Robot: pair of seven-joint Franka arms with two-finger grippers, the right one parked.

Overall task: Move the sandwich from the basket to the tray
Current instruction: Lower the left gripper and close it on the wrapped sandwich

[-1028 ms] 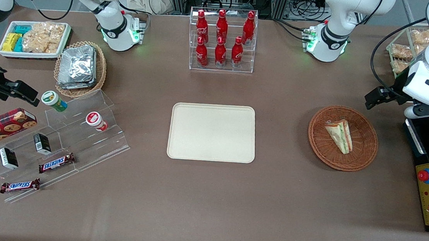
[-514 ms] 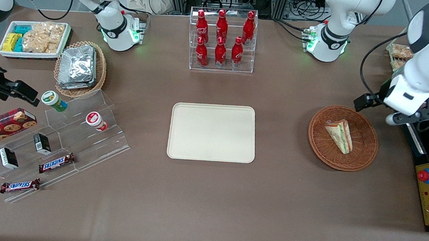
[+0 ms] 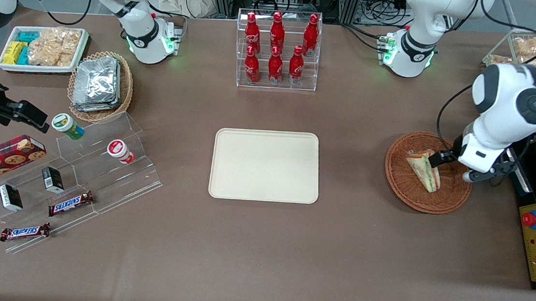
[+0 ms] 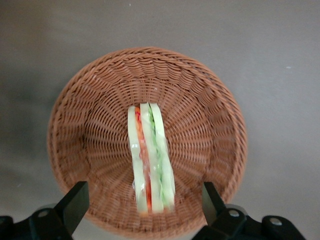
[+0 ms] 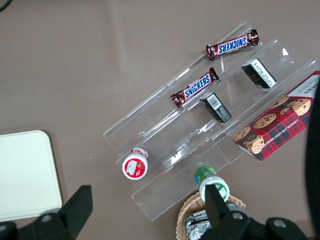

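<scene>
Toward the working arm's end of the table, seen from the front, the basket [image 3: 428,172] sits on the brown table [image 3: 259,247] with the sandwich [image 3: 424,169] lying in it, its narrow tip pointing toward the camera. The gripper [image 3: 460,168] hangs over the basket's rim at the edge toward the working arm's end, just beside the sandwich; from this view I cannot tell whether it touches anything. The tray [image 3: 265,165] lies at mid-table, well apart from the basket, with nothing on it. A clear rack of red bottles [image 3: 277,49] stands farther from the camera than the tray.

From the left wrist, the camera looks straight down into the basket [image 4: 90,130]. The sandwich [image 4: 150,159] rests on the weave, its red and green filling layers facing up. The gripper [image 4: 142,205] is spread wide, one finger [image 4: 75,202] on each side of the sandwich, neither touching it.

From the right wrist, a corner of the tray [image 5: 25,175] shows beside a clear stepped stand [image 5: 210,125] holding snack bars.
</scene>
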